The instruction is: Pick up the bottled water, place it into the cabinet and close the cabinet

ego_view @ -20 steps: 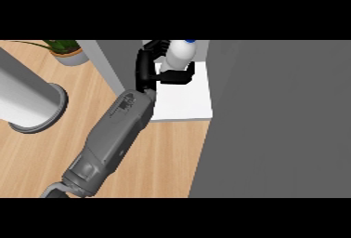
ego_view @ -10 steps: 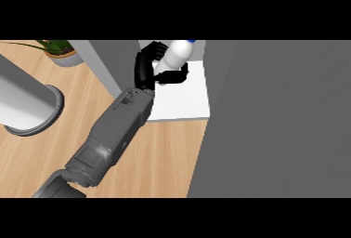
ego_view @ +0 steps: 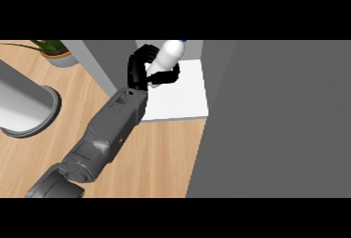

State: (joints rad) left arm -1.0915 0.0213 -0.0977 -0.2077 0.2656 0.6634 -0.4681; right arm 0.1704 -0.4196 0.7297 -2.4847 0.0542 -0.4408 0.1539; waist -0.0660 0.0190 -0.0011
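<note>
One step of the three looks done to me: the bottled water (ego_view: 166,56) is off the counter (ego_view: 158,158) and in my grasp. The hand (ego_view: 145,69) that carries it has its black fingers curled round the bottle's lower body, with the white neck and blue cap sticking out above them toward the top of the view. Only one forearm shows, rising from the lower left edge; from this view alone I cannot tell which arm it is, so I take it as the left with some doubt, and no other hand shows.

The bottle hangs over the white shelf (ego_view: 179,100) of the cabinet (ego_view: 274,121), near its far end, between the grey side panel on the left and the big grey face on the right, which I take to be the open door. I cannot tell whether the bottle's base touches the shelf yet.

What is left, as I judge it: set the bottle down upright on the shelf, let go, draw the arm out past the panel, then swing the door shut. A grey cylinder (ego_view: 24,107) and a potted plant (ego_view: 51,49) stand well apart on the left.
</note>
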